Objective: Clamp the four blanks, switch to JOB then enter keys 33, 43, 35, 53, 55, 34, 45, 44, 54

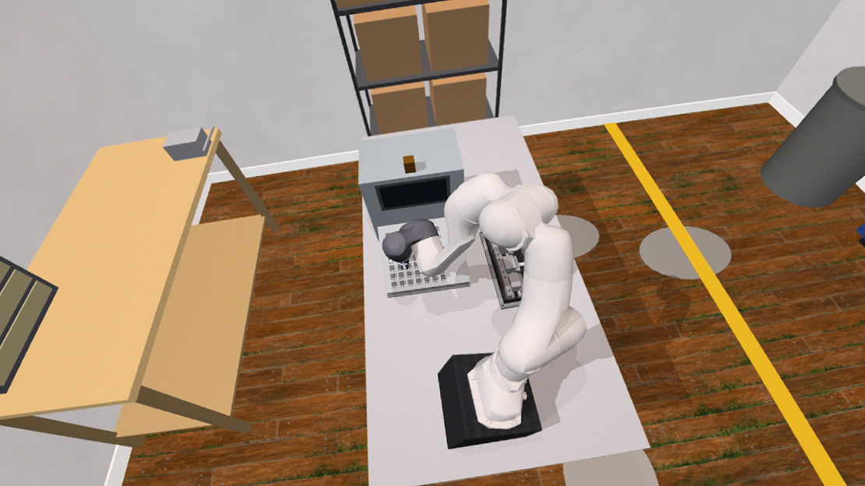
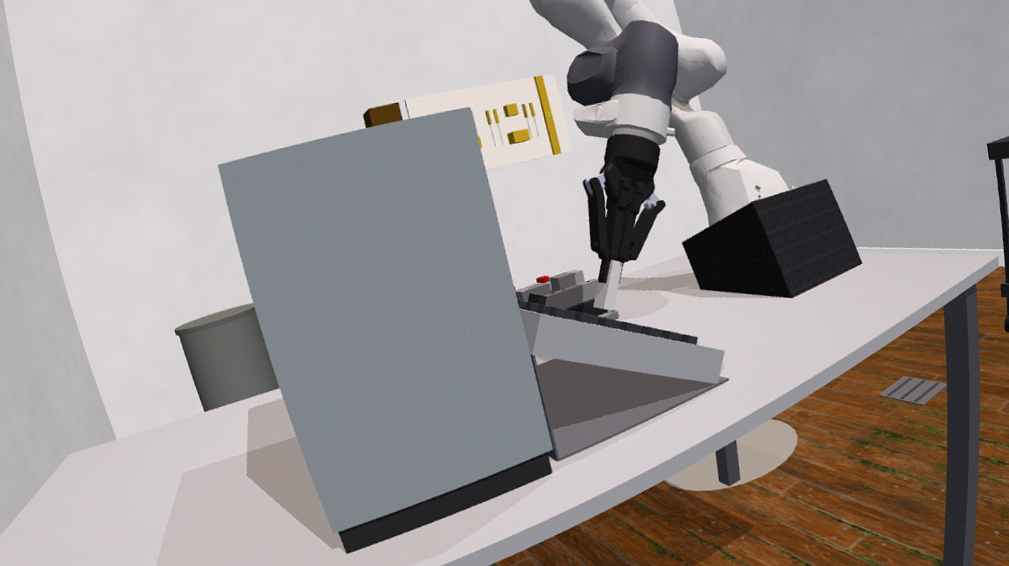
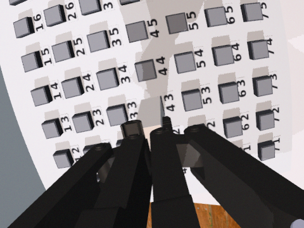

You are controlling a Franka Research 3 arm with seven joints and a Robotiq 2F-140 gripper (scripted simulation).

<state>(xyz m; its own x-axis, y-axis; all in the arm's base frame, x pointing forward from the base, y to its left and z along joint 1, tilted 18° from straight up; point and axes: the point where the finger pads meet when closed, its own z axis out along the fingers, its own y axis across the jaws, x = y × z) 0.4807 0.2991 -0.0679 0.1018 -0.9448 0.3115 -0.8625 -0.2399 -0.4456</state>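
Note:
My gripper (image 3: 154,113) is shut and empty. Its pale fingertip pads stand together on key 43 of the sloped keypad (image 3: 144,47), and they hide that key. Key 33 (image 3: 116,115) is just left of the tips and key 44 (image 3: 145,70) is just beyond them. All the keys in view are grey and none is lit. From the side, the fingertips (image 2: 610,286) touch the upper part of the keypad (image 2: 622,343). The vise fixture (image 1: 504,270) lies right of the keypad, mostly hidden by my arm, so I cannot see the blanks. The lamp (image 1: 408,163) on top of the cabinet looks dull brown.
The grey cabinet (image 2: 388,318) stands right behind the keypad. My arm's black base block (image 1: 487,398) sits at the near end of the table. A red-tipped part (image 2: 542,279) shows by the fixture behind the keypad.

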